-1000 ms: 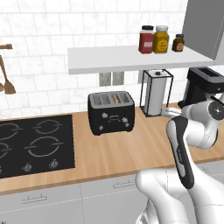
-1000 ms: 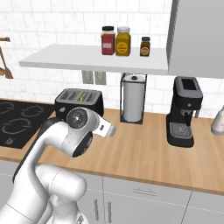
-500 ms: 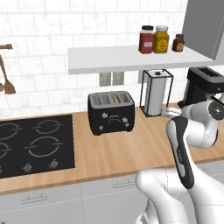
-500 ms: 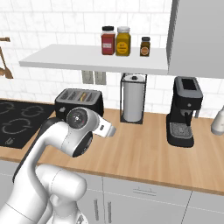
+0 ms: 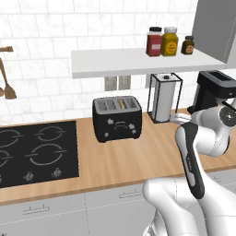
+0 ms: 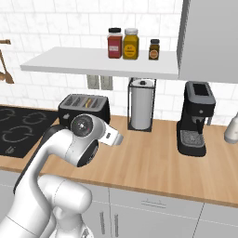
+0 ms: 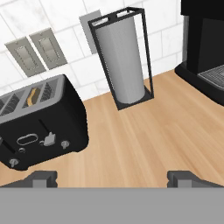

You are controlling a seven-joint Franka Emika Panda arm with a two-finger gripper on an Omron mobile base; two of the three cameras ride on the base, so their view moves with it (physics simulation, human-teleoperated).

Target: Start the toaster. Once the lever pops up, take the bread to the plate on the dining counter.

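Observation:
The black toaster [image 5: 116, 118] stands on the wood counter against the tiled wall, its front levers and knobs [image 7: 49, 140] facing out. A tan slice of bread [image 7: 33, 97] sits down in one of its top slots, seen also as the bread [image 5: 121, 104] in the left base view. My gripper [image 7: 114, 178] is open, its fingertips wide apart with nothing between them. It hovers over the counter to the right of the toaster [image 6: 83, 108] and in front of it, apart from it. The plate and the dining counter are out of view.
A paper towel roll in a black wire holder [image 5: 164, 97] stands right of the toaster, then a black coffee machine [image 6: 197, 116]. A black stovetop [image 5: 34, 150] lies to the left. A shelf [image 5: 138, 60] with jars hangs above.

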